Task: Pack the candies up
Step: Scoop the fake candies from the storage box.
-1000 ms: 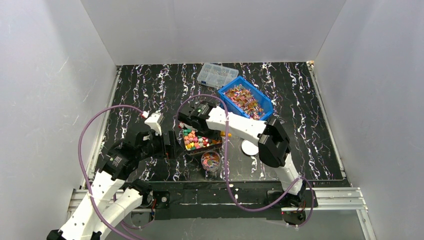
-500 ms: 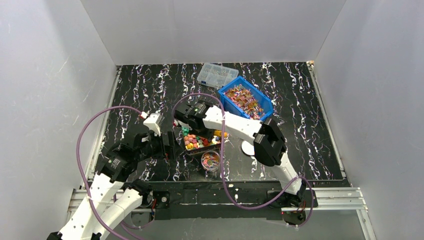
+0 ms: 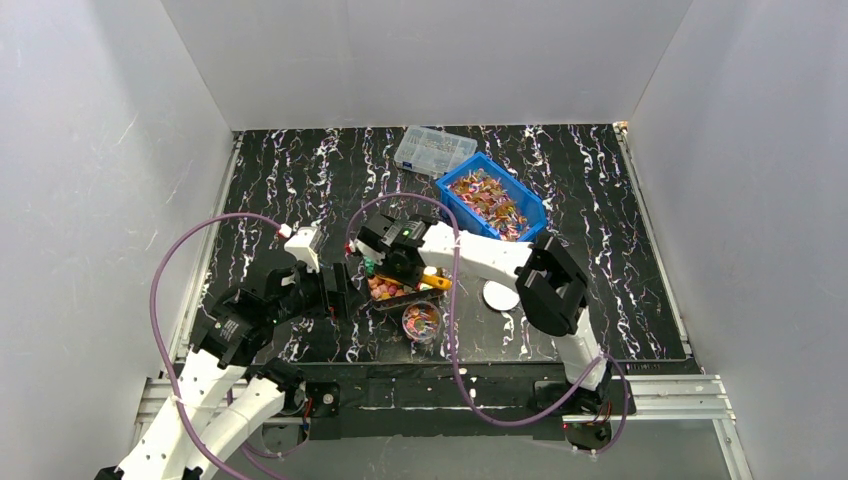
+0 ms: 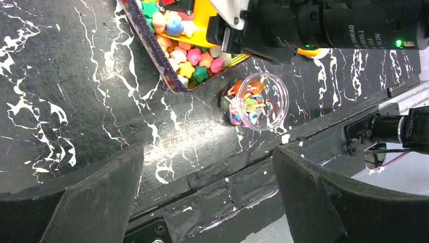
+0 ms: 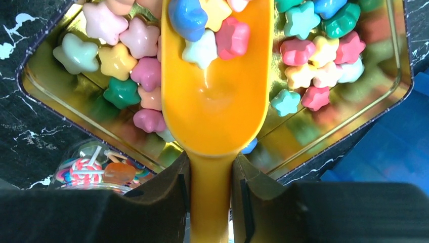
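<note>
The left arm (image 3: 232,328) leans forward from its base with the elbow bent. The left gripper (image 4: 207,202) is held well above the table, jaws spread wide with nothing between them. The right arm (image 3: 480,255) rises from its base, folds sharply at the elbow and stretches leftward across the middle. The right gripper (image 5: 210,190) points downward, jaws clamped on the handle of an orange scoop (image 5: 215,101). Its wrist seems slightly rolled, though the overhead view is too small to be sure.

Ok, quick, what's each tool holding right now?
Left tool: open, holding nothing.
Right tool: closed on the handle of the yellow scoop.
</note>
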Action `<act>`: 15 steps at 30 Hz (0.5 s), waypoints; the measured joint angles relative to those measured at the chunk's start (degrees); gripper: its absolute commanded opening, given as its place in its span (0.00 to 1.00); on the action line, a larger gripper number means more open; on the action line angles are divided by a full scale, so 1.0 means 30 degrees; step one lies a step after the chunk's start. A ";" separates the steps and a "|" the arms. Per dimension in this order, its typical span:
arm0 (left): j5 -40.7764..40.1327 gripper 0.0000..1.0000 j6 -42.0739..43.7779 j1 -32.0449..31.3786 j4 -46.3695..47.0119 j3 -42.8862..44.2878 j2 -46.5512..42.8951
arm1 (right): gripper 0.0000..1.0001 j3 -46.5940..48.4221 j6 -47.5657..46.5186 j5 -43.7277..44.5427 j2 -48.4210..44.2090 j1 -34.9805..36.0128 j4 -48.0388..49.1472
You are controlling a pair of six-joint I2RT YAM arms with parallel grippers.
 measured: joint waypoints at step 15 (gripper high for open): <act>-0.0379 0.98 -0.0138 0.0000 -0.0007 0.0000 -0.0291 | 0.01 -0.5224 0.0998 -0.0408 -0.4991 -0.0124 0.4510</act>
